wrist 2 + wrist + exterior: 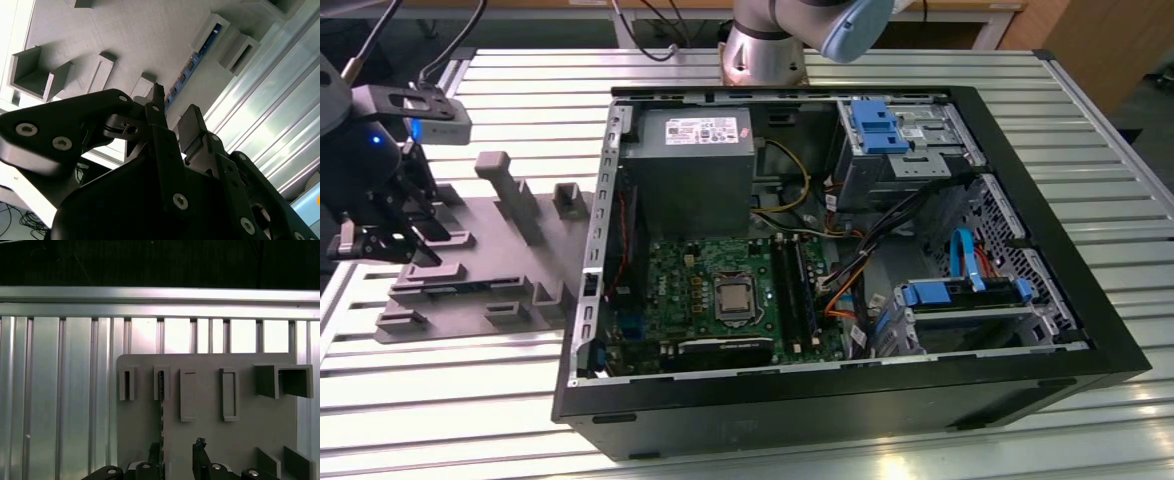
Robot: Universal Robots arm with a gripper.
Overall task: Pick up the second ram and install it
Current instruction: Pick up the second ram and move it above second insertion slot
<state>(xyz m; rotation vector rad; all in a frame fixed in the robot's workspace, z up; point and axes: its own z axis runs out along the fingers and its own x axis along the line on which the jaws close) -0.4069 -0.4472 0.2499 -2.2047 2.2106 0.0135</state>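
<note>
The second ram (192, 63) is a thin blue stick standing on edge in two small holders of the grey fixture plate (494, 235). In the first wrist view the ram (161, 407) runs as a narrow line toward my gripper (177, 446). One fingertip (155, 447) sits almost on that line and the other stands well off to the side. My gripper (175, 107) is open, holds nothing, and hangs above the plate. In the exterior view the gripper (380, 240) is over the plate's left end, near the ram (454, 290).
An open computer case (1107, 330) lies to the exterior view's right of the plate, with the motherboard (687, 275), its dark memory slots (791, 285) and a grey power supply (691, 165) inside. Several raised grey blocks (507, 190) stand on the plate. The table (454, 400) is slatted aluminium.
</note>
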